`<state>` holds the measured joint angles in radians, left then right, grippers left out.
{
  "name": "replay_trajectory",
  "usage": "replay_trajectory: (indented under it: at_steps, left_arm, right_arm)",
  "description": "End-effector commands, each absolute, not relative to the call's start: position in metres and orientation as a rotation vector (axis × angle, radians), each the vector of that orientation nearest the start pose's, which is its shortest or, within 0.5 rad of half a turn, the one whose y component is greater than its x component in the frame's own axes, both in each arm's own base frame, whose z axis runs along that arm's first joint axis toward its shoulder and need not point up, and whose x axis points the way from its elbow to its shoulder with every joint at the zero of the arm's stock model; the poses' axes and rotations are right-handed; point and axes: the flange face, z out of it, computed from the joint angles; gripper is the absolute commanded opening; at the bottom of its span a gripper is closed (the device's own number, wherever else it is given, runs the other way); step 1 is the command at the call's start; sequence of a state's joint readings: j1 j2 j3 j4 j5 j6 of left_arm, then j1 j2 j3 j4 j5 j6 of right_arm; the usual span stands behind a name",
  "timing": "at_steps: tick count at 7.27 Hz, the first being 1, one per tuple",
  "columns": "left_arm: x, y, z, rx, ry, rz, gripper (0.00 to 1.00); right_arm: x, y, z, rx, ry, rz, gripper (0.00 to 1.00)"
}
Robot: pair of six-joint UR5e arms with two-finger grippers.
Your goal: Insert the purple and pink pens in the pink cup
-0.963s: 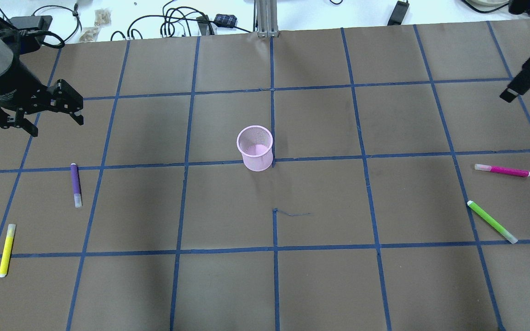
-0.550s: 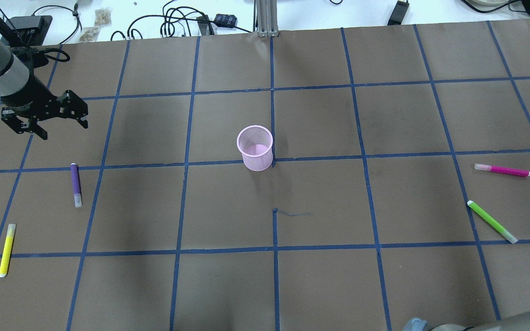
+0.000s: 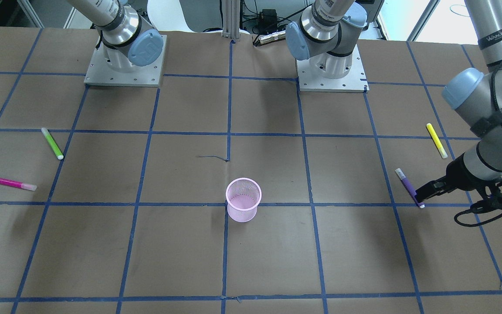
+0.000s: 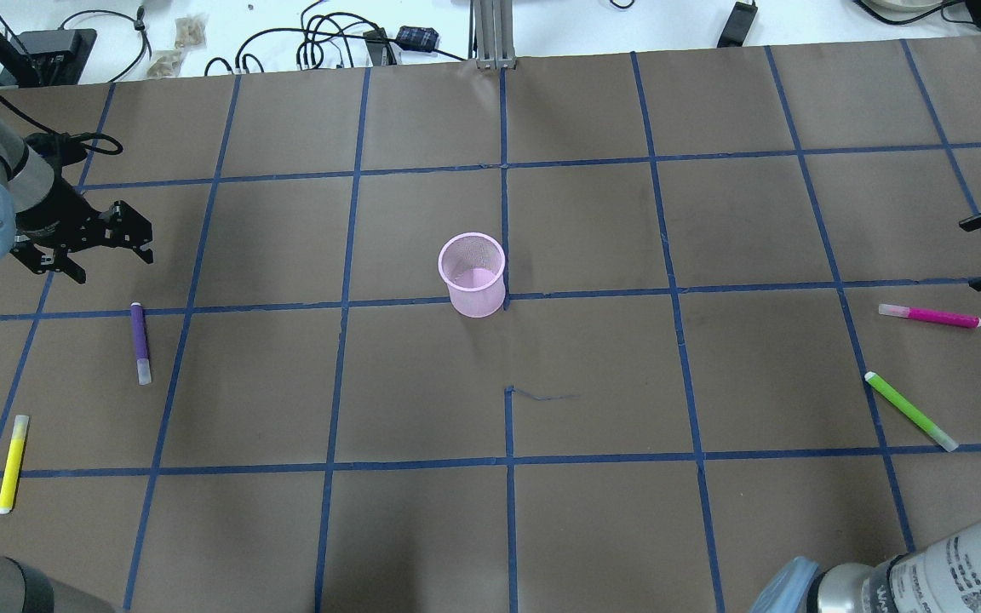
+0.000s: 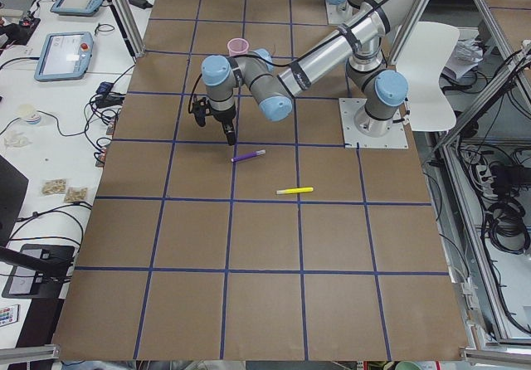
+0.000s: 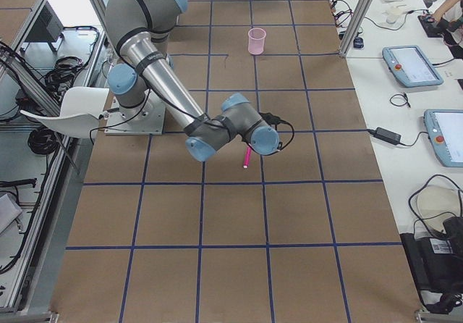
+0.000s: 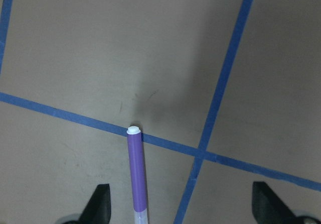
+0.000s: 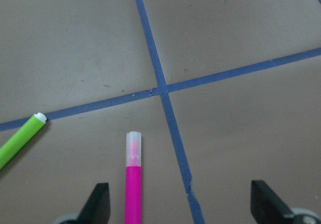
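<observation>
Robotics lab. Table [image 4: 593, 528] papered brown, marked with blue tape grid [image 4: 593, 462]. Robot arms [image 3: 329, 26] bolted on metal plates [image 3: 355, 80]. Aluminium frame posts [image 4: 490, 34] around the workcell. Side benches [image 6: 405, 185] hold control tablets [image 6: 412, 66], loose cables [image 4: 320, 38], power bricks [image 4: 737, 21]. White chair [image 5: 427, 71] behind plates.

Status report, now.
Left gripper open, near purple pen. Right gripper open, near pink pen. Both pens lying flat; pink cup upright, empty. Nothing between pens and cup.
</observation>
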<state>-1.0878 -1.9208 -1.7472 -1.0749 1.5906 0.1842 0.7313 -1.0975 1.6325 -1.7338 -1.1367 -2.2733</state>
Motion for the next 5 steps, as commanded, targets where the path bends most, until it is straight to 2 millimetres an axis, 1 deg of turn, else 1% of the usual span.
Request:
replay_trajectory:
  at_steps: [1,2,3,4,5]
  left_arm:
    - [0.17,-0.577,0.23,-0.493,3.098,0.084,1.0]
    - [0.172,-0.578,0.215,-0.495,3.102,0.112,1.0]
    - [0.173,-0.58,0.207,-0.493,3.105,0.126,1.0]
    - [0.173,-0.58,0.198,-0.496,3.105,0.14,1.0]
    - [0.173,-0.58,0.187,-0.498,3.109,0.168,1.0]
  right_arm:
    - [-0.35,-0.508,0.158,-1.665,2.035,-0.637,1.0]
    - [-0.354,-0.504,0.145,-1.684,2.004,-0.643,0.97]
    - [-0.355,-0.503,0.143,-1.758,1.952,-0.658,0.96]
    - [-0.355,-0.503,0.143,-1.764,1.946,-0.658,0.9]
    - [-0.355,-0.503,0.142,-1.767,1.944,-0.661,0.7]
